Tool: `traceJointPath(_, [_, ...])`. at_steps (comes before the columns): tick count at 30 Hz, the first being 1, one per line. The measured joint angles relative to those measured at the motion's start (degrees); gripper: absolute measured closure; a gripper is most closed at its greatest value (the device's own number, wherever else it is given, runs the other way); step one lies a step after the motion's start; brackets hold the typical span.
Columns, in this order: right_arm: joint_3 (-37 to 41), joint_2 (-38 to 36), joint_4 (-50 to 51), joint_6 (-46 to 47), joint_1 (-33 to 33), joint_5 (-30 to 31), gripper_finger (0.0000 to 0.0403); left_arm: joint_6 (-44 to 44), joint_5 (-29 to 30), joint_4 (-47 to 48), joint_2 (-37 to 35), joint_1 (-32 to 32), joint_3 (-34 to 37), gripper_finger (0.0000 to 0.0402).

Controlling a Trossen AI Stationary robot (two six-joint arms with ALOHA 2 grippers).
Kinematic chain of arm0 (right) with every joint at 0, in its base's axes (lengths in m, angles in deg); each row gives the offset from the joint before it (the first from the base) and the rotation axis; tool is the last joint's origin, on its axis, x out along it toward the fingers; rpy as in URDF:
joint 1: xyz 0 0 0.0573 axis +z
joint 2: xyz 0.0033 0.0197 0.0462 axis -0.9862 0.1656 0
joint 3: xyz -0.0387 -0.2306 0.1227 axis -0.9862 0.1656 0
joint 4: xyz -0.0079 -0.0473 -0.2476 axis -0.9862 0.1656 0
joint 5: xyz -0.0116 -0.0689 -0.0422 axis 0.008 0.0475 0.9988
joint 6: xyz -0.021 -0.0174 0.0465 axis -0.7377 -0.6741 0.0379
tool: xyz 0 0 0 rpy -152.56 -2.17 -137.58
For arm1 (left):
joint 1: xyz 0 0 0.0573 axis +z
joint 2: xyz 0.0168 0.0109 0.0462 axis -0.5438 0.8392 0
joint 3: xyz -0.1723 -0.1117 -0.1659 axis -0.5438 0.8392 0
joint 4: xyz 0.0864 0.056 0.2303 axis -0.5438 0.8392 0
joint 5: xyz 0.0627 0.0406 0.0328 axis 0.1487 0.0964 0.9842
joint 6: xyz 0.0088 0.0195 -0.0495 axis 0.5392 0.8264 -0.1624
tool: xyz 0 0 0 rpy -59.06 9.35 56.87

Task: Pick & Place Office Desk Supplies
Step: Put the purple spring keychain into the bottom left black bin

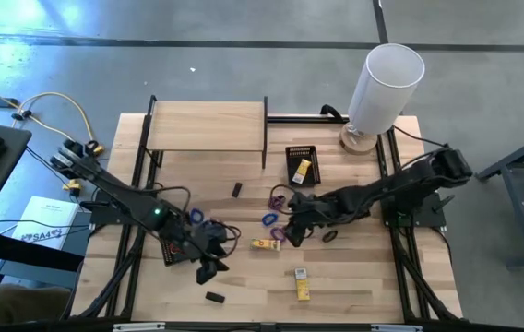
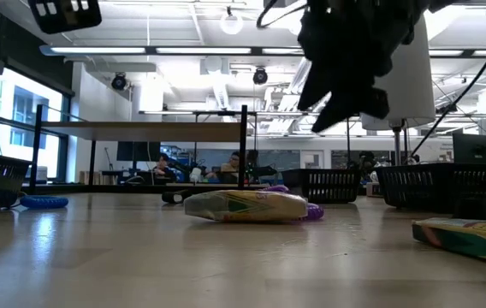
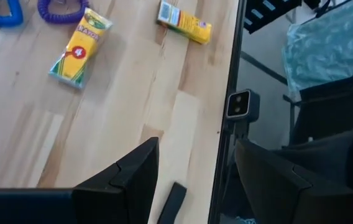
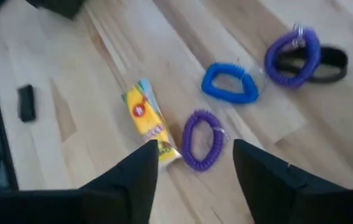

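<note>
Near the desk (image 1: 354,277) centre, the right gripper (image 4: 195,163) hovers with fingers apart and empty over a purple coil loop (image 4: 200,139) beside a yellow crayon packet (image 4: 146,121). Left gripper (image 3: 195,171), likewise apart and empty, hangs above the front edge near a small black block (image 3: 171,200).

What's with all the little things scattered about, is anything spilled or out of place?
Nothing looks broken, only untidy. One yellow packet sits in the black mesh tray; other packets, coiled loops and a black block lie loose on the table.
</note>
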Motion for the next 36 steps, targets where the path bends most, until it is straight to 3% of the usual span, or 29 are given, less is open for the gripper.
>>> traceJointPath(9, [0.00,7.09,-3.99,2.32,-0.62,-2.40,0.0152,0.66,-0.04,-6.95,1.96,-0.15,0.00,0.0197])
traceJointPath(36, [-0.29,18.60,-7.72,-8.47,2.19,8.47,0.0159,5.25,-0.07,-6.84,1.98,-0.13,0.00,0.0197])
